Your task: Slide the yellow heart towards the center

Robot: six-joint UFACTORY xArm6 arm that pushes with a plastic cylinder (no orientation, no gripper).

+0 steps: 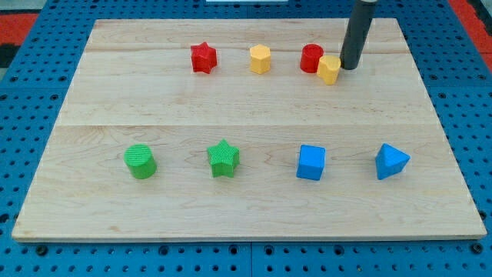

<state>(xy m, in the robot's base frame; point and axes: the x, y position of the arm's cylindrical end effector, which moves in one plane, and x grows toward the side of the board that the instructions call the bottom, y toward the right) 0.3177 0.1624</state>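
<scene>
The yellow heart (330,68) lies near the view's top right of the wooden board (246,192), touching the red cylinder (311,58) on its left. My tip (350,66) stands right against the heart's right side, the dark rod rising up out of the view's top.
A yellow hexagon (260,58) and a red star (204,58) sit in the top row to the left. In the lower row are a green cylinder (141,161), a green star (224,158), a blue cube (311,162) and a blue triangular block (391,161).
</scene>
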